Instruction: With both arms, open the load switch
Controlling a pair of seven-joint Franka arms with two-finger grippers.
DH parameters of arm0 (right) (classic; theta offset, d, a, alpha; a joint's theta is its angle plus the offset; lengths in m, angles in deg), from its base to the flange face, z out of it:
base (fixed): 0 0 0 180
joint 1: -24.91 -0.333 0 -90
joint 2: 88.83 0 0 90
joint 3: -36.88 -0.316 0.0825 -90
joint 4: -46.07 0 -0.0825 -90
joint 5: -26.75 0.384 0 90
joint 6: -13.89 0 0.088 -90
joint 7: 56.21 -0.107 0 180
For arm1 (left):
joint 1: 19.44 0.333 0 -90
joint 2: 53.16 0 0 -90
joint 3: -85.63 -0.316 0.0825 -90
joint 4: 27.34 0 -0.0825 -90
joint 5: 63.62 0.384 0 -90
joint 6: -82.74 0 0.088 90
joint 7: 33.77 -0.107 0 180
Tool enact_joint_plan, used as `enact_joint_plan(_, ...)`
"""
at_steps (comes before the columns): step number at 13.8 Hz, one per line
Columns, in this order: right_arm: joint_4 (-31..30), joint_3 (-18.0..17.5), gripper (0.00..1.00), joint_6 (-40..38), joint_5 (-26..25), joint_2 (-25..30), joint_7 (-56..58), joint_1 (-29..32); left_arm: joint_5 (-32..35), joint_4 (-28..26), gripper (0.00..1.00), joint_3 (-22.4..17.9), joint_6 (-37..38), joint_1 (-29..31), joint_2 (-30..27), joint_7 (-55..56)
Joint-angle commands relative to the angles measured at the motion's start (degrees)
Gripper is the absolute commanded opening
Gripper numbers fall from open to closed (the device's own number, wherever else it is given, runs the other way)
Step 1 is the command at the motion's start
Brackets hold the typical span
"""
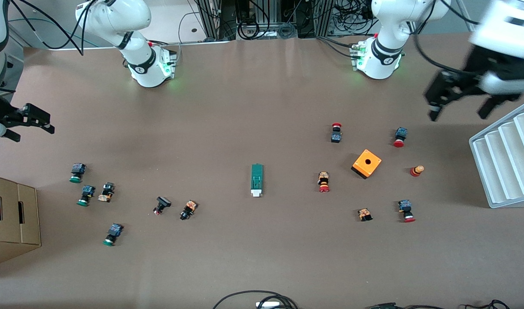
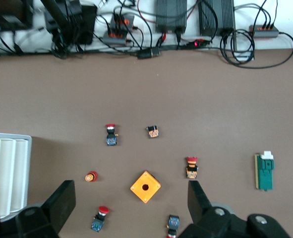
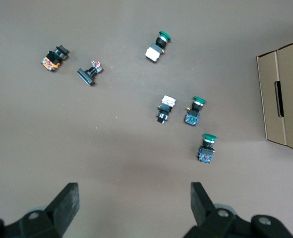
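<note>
Load switch [image 1: 256, 180] lies flat mid-table, untouched, white end toward the front camera; also seen in the left wrist view [image 2: 264, 171]. Orange box [image 1: 366, 163] sits toward the left arm's end, red-capped buttons [image 1: 324, 182] scattered around it. Green-capped buttons [image 1: 85, 195] cluster toward the right arm's end, near a cardboard box [image 1: 12, 219]. Left gripper [image 1: 459, 103] hangs high over the table edge by the white tray [image 1: 504, 156], fingers spread wide, empty. Right gripper [image 1: 28, 122] hovers over its table end, fingers [image 3: 67, 203] apart, holding nothing.
</note>
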Motion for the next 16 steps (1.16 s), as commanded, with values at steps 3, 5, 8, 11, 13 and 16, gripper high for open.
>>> enact_joint_plan(3, 1.2, 0.2, 1.0, -0.5, -0.8, -0.4, 0.5, 0.4, 9.5, -1.7, 1.0, 7.0, -3.9, -5.2, -0.2, 17.0)
enact_joint_plan(5, 1.1, 0.4, 1.0, -0.5, -0.7, -0.6, 0.5, 0.3, 13.4, -3.2, 1.0, 11.7, -5.3, -5.4, 0.1, 24.5)
enact_joint_plan(8, 0.9, 0.6, 1.0, -0.5, -0.7, -0.7, 0.5, 0.1, 21.7, -6.1, 1.0, 17.4, -5.6, -8.4, 1.2, 33.2)
enact_joint_plan(11, 0.9, 0.6, 1.0, -0.1, -0.7, -1.2, 0.6, 0.4, 29.3, -7.9, 1.0, 22.6, -6.4, -10.5, 3.5, 42.9)
enact_joint_plan(13, 0.9, 0.7, 1.0, -0.1, -0.7, -1.1, 0.6, 0.4, 33.9, -9.9, 1.0, 25.9, -8.2, -10.8, 5.1, 49.9)
enact_joint_plan(16, 0.9, 0.6, 1.0, 0.7, -0.7, -1.3, 0.4, 0.0, 38.8, -15.9, 1.0, 28.7, -13.5, -10.8, 5.5, 58.1)
